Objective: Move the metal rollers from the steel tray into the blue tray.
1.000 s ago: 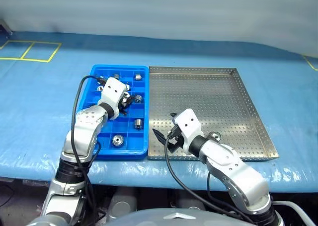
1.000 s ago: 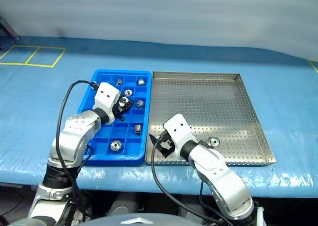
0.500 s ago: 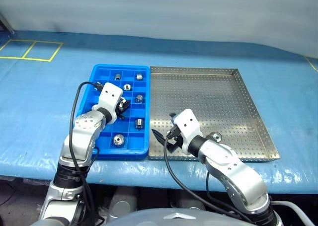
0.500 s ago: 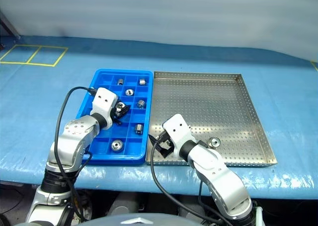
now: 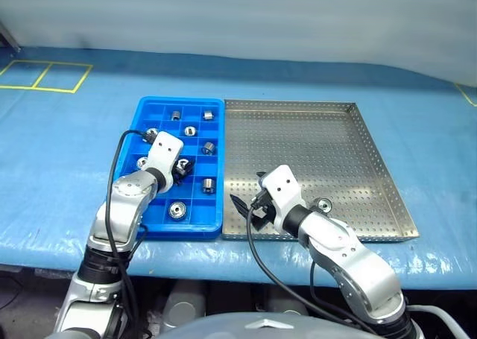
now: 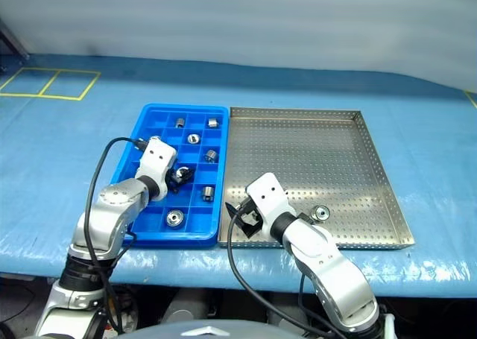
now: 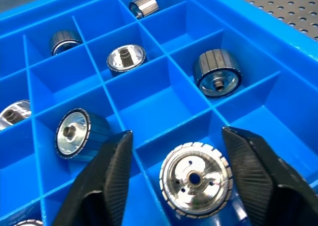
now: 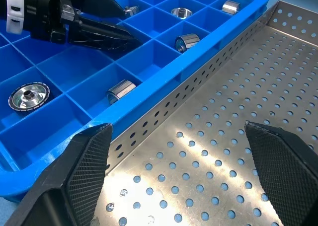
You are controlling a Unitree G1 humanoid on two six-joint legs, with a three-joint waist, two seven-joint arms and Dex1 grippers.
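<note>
One roller is left on the steel tray, lower right of centre in the left eye view, lying flat with its hole facing up, so its axis stands upright. The right gripper hangs over the tray's near left corner, and the roller lies to its right, near but apart. That makes the right arm clearly the nearer one; the reach would probably be a short sideways move along the tray's near edge. Its fingers are spread wide with only perforated floor between them, holding nothing.

The left gripper is over the blue tray, left of centre in that view. Its fingers stand apart on either side of a roller that sits on the floor of a compartment, released rather than gripped. Other rollers lie singly in nearby compartments
</note>
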